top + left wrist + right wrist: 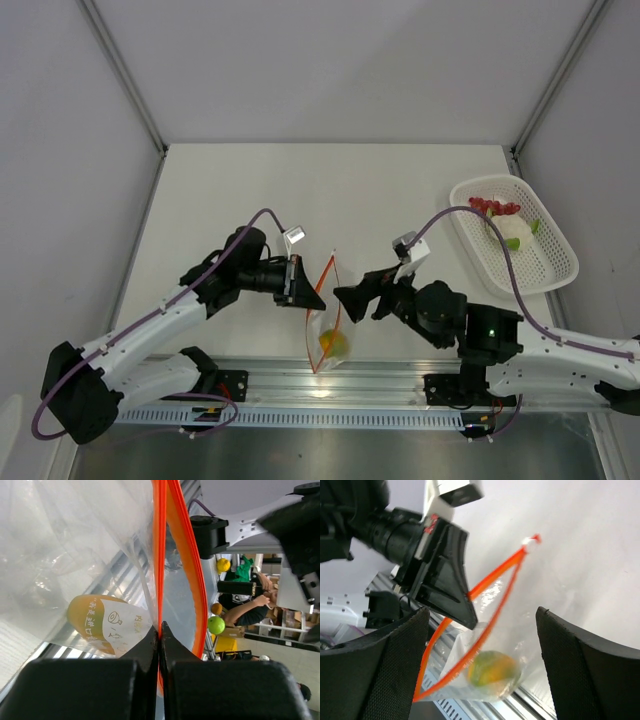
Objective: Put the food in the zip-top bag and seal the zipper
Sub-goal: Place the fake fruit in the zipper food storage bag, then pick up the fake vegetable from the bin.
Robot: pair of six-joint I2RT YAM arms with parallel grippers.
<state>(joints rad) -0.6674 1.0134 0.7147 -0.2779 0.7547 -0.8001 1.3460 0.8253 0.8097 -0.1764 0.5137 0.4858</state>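
The clear zip-top bag point(329, 325) hangs near the table's front edge with its mouth open. Its orange-red zipper point(327, 280) also shows in the left wrist view point(159, 550) and the right wrist view point(492, 575). My left gripper point(318, 301) is shut on one side of the zipper strip and holds the bag up. The yellow-orange fruit point(333, 345) lies at the bottom of the bag point(492, 669). My right gripper point(342, 297) is open and empty, just right of the bag's mouth. The dark red grape bunch point(493, 207), the whitish piece point(515, 232) and the green piece point(537, 226) lie in the basket.
A white oval mesh basket point(545, 270) stands at the right side of the table. The aluminium rail point(330, 390) with the arm bases runs along the near edge, right under the bag. Grey walls close the table at left, back and right.
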